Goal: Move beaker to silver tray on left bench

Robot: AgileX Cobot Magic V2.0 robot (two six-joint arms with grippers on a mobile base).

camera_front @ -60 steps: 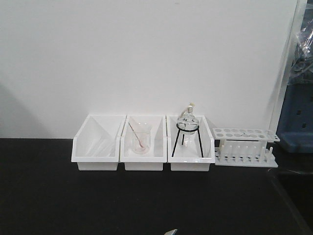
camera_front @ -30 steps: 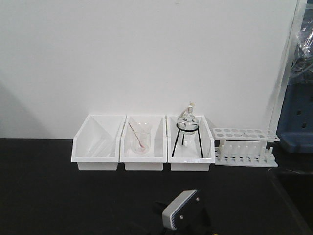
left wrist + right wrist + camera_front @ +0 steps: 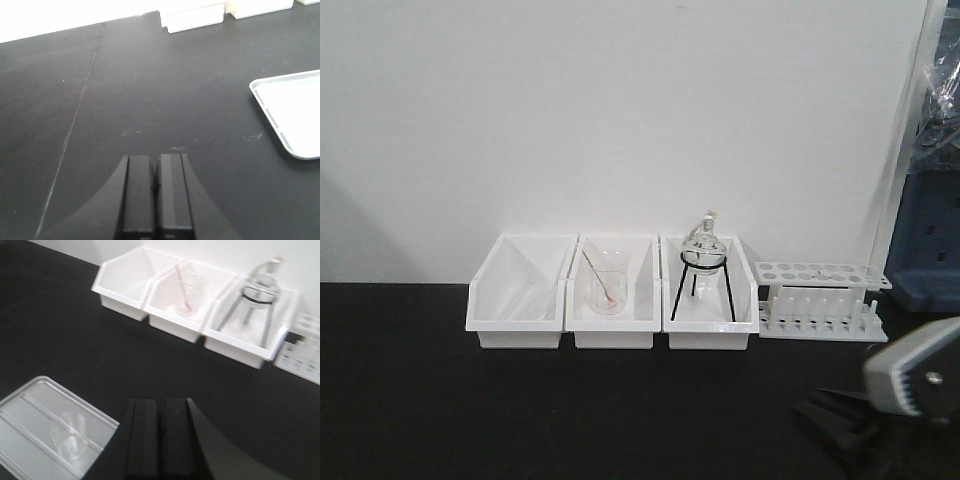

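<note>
The beaker [image 3: 70, 436], small and clear, rests on the silver tray [image 3: 25, 412] at the lower left of the right wrist view. My right gripper [image 3: 160, 402] is shut and empty, to the right of the tray and apart from the beaker. Its grey wrist housing [image 3: 915, 380] shows at the lower right of the front view. My left gripper [image 3: 155, 160] is shut and empty above the black bench. A corner of the tray [image 3: 295, 115] shows at the right edge of the left wrist view. The beaker is out of that view.
Three white bins [image 3: 520, 290] stand at the back by the wall. The middle one holds a beaker with a rod [image 3: 607, 285], the right one a round flask on a black stand [image 3: 705, 260]. A white test-tube rack [image 3: 820, 300] stands to their right.
In the front view the grey wrist housing rose at the bottom middle, then moved to the lower right. The bins and glassware have not moved.
</note>
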